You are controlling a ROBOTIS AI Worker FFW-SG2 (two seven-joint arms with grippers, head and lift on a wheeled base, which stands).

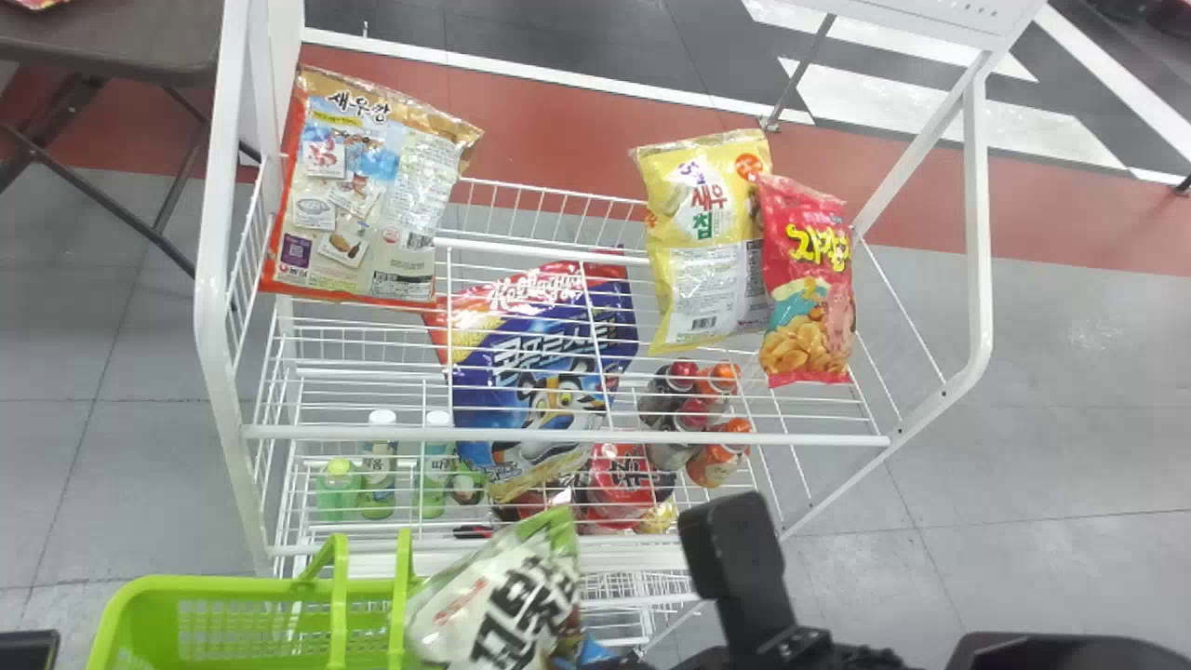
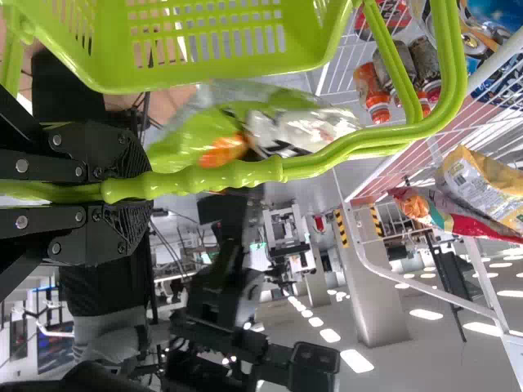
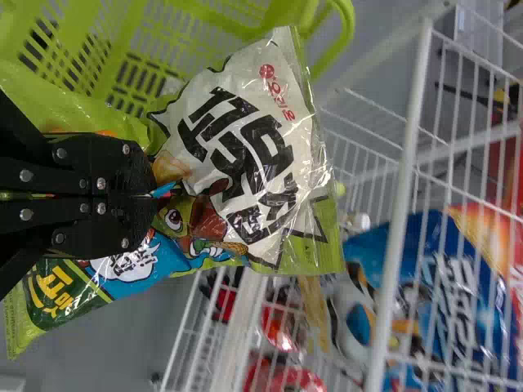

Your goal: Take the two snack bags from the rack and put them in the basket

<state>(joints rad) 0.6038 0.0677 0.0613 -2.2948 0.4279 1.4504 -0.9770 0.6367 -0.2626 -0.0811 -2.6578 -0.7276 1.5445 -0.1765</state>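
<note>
Snack bag [image 1: 498, 609], white and green, pinched in right jaws [image 1: 625, 663], near basket [image 1: 233, 585]. Left jaws [image 2: 147, 193] closed round basket handle [image 2: 237, 175]. Rack [image 1: 326, 433]: yellow bag [image 1: 702, 251], red bag [image 1: 808, 279] side by side up top.

Our right arm [image 1: 749, 582] comes in from the bottom edge, right of centre in the head view, with a dark upper part standing up and our right gripper [image 1: 628, 662] low beside it, reaching left. In its own wrist view, our right gripper [image 3: 147, 196] has its jaws drawn together in a pinch. A black piece of our left arm [image 1: 28, 649] shows at the bottom left corner. The jaws of our left gripper [image 2: 135, 194] are clamped in a firm grip.
</note>
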